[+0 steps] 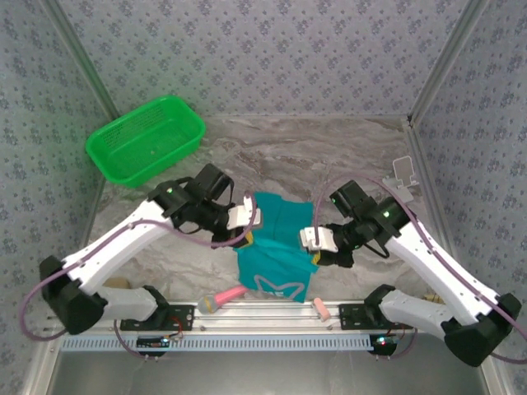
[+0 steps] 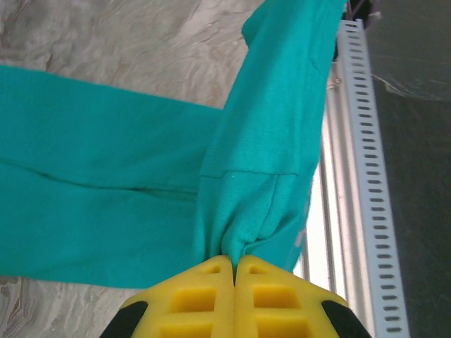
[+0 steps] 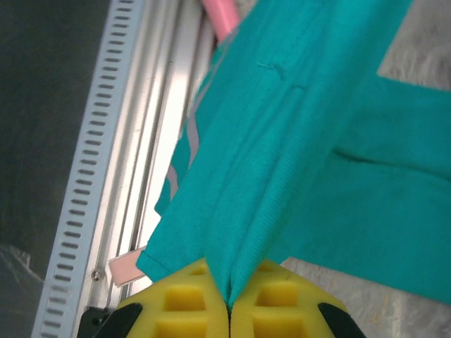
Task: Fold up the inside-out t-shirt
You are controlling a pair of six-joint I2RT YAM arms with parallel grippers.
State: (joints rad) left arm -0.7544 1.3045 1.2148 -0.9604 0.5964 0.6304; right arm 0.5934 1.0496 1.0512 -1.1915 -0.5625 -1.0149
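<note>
Looking down from above, the teal t-shirt (image 1: 276, 247) is being held up between the two arms over the near side of the marbled surface (image 1: 288, 156), with its lower part reaching toward the metal rail (image 1: 272, 311). The left gripper (image 1: 251, 220) is biting the cloth at its left edge and the right gripper (image 1: 309, 239) is doing the same at its right edge. A green basket (image 1: 144, 140) is sitting well apart at the far left corner.

At the left wrist, the yellow pads are pressing fully together on a gathered pinch of teal cloth, which is fanning out from them across the surface and over toward the rail.

At the right wrist, the pads are likewise closing tight on a pleat of cloth, and the t-shirt is stretching away from them in taut folds beside the rail.

To my eye the cloth is behaving as light, limp and a little stretchy, so it is likely to sag and crumple wherever it is not being held. Hems, seams and corners are looking like the safest places to grip, since a pinch in the middle risks catching both layers.
</note>
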